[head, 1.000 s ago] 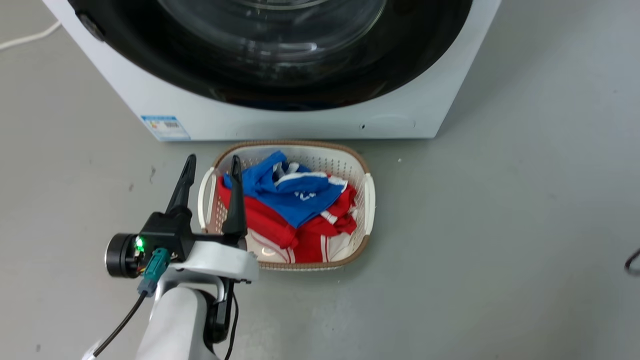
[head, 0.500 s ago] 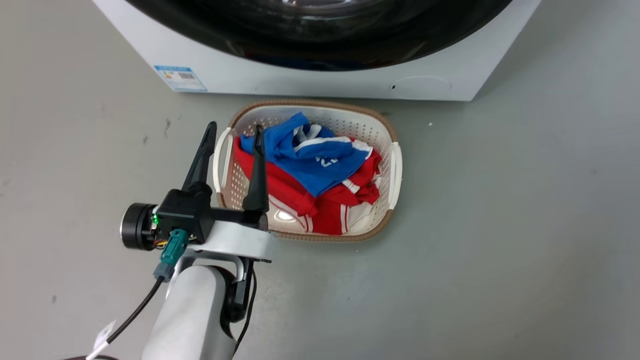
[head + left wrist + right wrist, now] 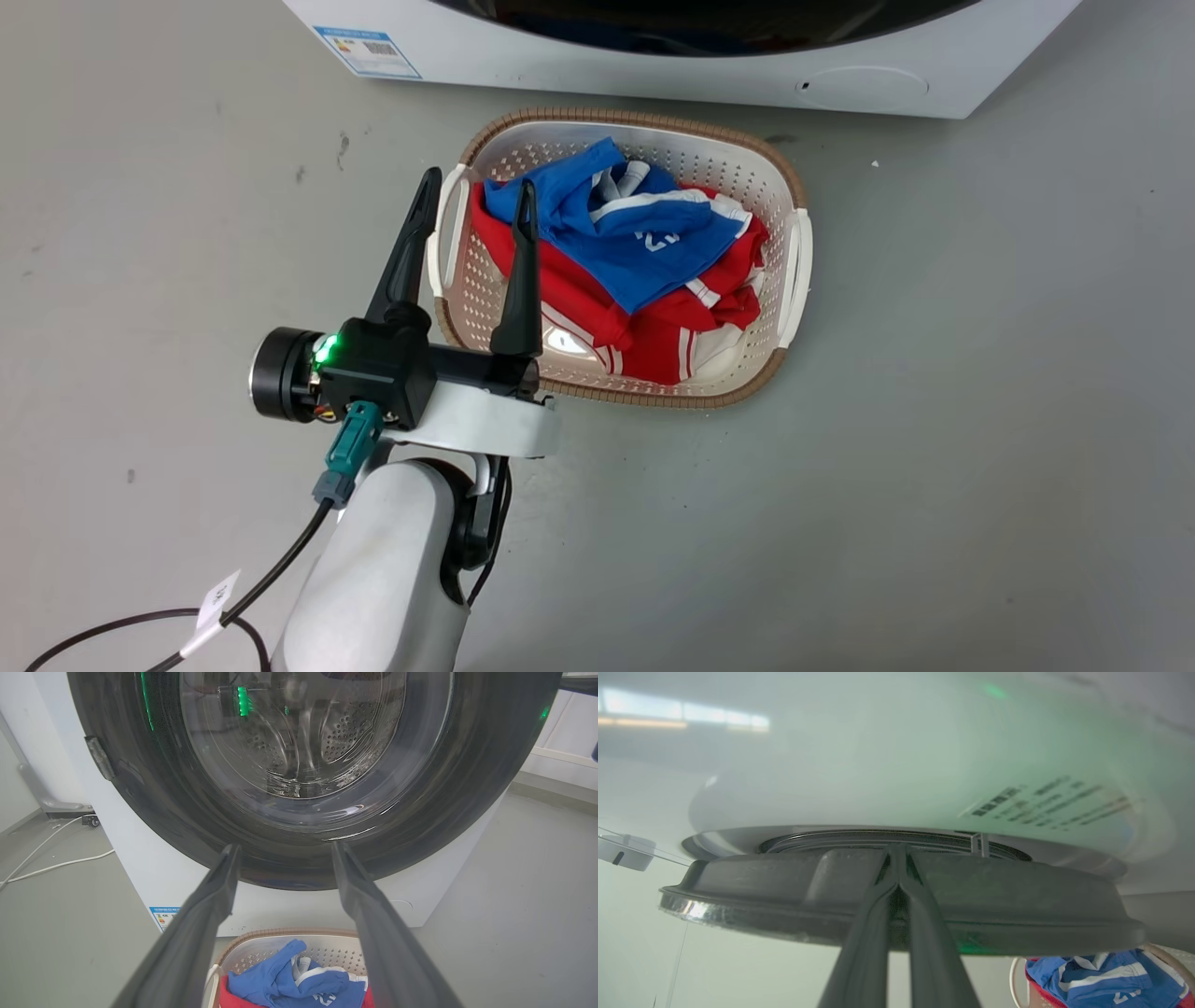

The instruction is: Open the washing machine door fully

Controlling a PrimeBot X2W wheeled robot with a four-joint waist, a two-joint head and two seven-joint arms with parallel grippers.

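Note:
The washing machine [image 3: 653, 70] stands at the top of the head view, with a sliver of the black washing machine door [image 3: 709, 23] above its white base. In the left wrist view the door [image 3: 154, 812] faces me, its right side standing out past the washing machine [image 3: 140, 868]. My left gripper [image 3: 479, 179] hangs open over the basket's left rim, holding nothing; the left gripper [image 3: 285, 847] points at the door's lower rim. My right gripper [image 3: 896, 848] is shut, tips together at the door's [image 3: 1017, 905] edge, in the gap to the machine's white front [image 3: 878, 765].
A white laundry basket [image 3: 644, 119] with blue and red clothes [image 3: 644, 252] sits on the grey floor just before the machine. A blue sticker [image 3: 366, 47] and a round flap [image 3: 864, 86] mark the machine's base. White cables [image 3: 46, 854] lie on the floor to its left.
The head camera has tilted down, so the machine and basket slid up and right in the picture. My left gripper stays open over the basket's left rim.

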